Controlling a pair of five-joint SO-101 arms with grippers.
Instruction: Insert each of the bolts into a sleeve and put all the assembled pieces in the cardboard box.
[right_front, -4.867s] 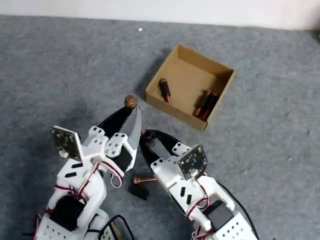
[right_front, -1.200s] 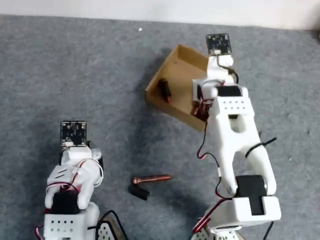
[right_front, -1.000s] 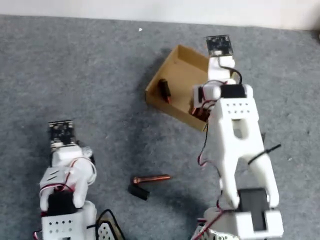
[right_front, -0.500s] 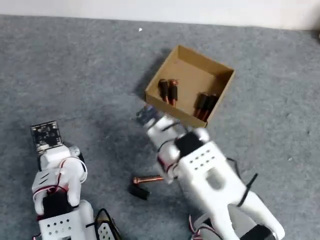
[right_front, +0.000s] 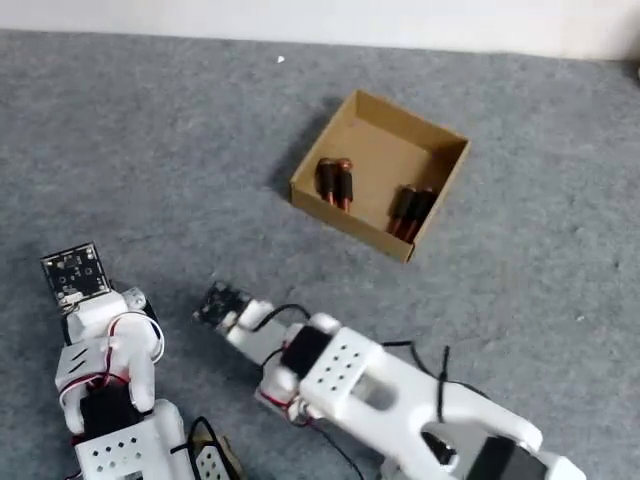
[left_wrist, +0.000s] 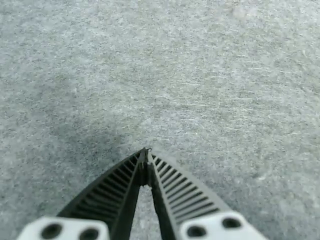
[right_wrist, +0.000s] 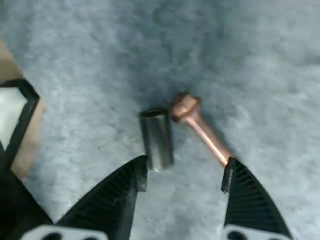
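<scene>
A black sleeve (right_wrist: 156, 139) and a copper bolt (right_wrist: 200, 129) lie side by side on the grey carpet, the bolt's head next to the sleeve's end. My right gripper (right_wrist: 185, 174) hangs open just above them, with one finger beside the sleeve and the other by the bolt's shank. In the high view the right arm (right_front: 340, 375) covers that spot. The cardboard box (right_front: 350, 222) holds two assembled pieces (right_front: 335, 182) on one side and two more (right_front: 410, 212) on the other. My left gripper (left_wrist: 146, 154) is shut on nothing over bare carpet.
The left arm (right_front: 105, 360) sits folded back at the table's front left. A pale wall edge runs along the far side of the carpet. Open carpet lies between the arms and the box.
The right arm swung from over the box back to the front, above the loose bolt and sleeve. A second assembled piece now lies in the box's left side. The left arm drew back leftward.
</scene>
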